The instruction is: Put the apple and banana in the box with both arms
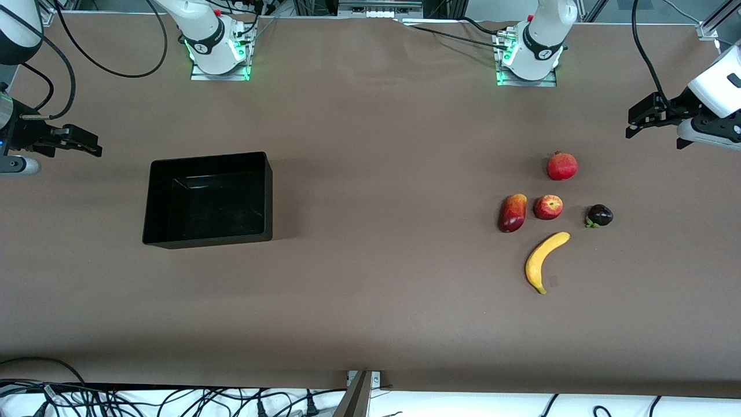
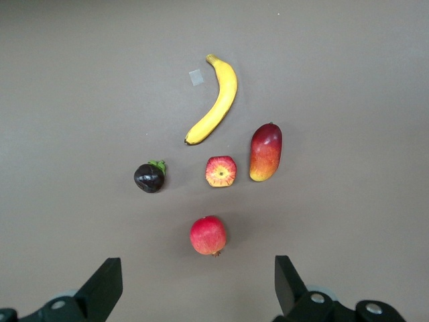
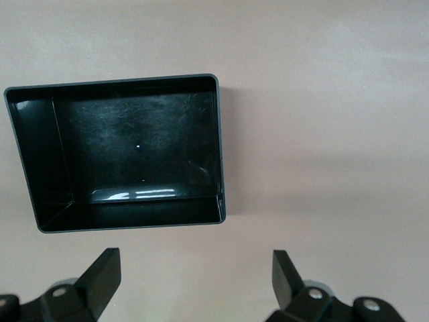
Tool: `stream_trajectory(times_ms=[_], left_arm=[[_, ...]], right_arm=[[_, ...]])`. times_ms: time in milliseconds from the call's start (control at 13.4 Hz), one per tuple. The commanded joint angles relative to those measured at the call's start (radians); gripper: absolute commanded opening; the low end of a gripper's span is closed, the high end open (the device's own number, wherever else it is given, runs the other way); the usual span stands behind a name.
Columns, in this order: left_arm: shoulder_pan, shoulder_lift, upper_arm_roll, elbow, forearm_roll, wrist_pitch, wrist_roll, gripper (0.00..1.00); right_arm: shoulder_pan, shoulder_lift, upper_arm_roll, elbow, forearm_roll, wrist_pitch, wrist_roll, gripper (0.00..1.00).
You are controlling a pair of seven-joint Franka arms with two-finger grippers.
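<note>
The apple (image 1: pixel 548 207), small, red with yellow patches, lies among the fruits toward the left arm's end of the table; it also shows in the left wrist view (image 2: pixel 220 171). The curved yellow banana (image 1: pixel 545 260) lies nearer the front camera than the apple, and shows in the left wrist view (image 2: pixel 216 101). The black box (image 1: pixel 208 198) stands empty toward the right arm's end and shows in the right wrist view (image 3: pixel 120 151). My left gripper (image 1: pixel 635 123) is open and empty, up in the air at the table's end, as the left wrist view (image 2: pixel 198 285) shows. My right gripper (image 1: pixel 87 145) is open and empty, up beside the box (image 3: pixel 196 278).
A dark red-orange mango-like fruit (image 1: pixel 513 212) lies beside the apple. A red pomegranate (image 1: pixel 562 165) lies farther from the front camera than the apple. A dark purple fruit with green leaves (image 1: pixel 600 215) lies beside the apple toward the left arm's end. A small grey patch (image 1: pixel 553 281) lies by the banana.
</note>
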Motion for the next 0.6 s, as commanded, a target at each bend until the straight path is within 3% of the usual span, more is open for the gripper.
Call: stream_trajectory(times_ms=[0,521], left_arm=[[0.002,-0.004,-0.003,0.018,0.01,-0.009,0.003,1.0],[0.004,-0.008,-0.001,0.019,0.007,-0.012,0.0,1.0]], right_arm=[[-0.008,0.008,0.011,0.024,-0.008,-0.026,0.012,1.0],[-0.008,0.017,0.01,0.022,-0.007,-0.028,0.018,1.0]])
